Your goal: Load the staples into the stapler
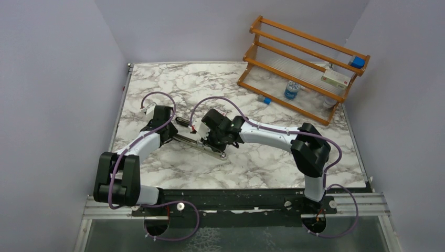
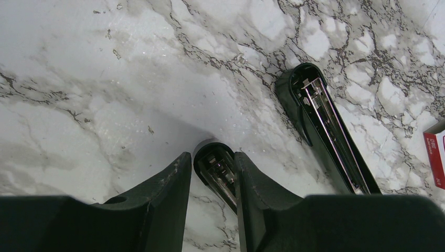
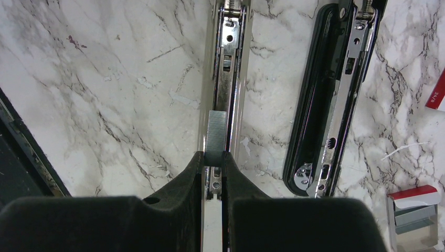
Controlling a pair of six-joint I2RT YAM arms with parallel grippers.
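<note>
though narrow, right gripper point(image 3: 212, 156) around staples point(image 3: 216, 131)

Bright, even light — soft shadows, mild glare on the marble tabletop point(image 2: 157, 68).

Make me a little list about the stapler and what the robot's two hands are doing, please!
stapler: open, lying on the marble table
silver channel: uncovered, facing up
left hand: partly open around one black end of the stapler
right hand: pinching a grey staple strip
strip position: lined up along the channel; can't tell if it is seated
staples box: red and white, on the table near the stapler
</note>
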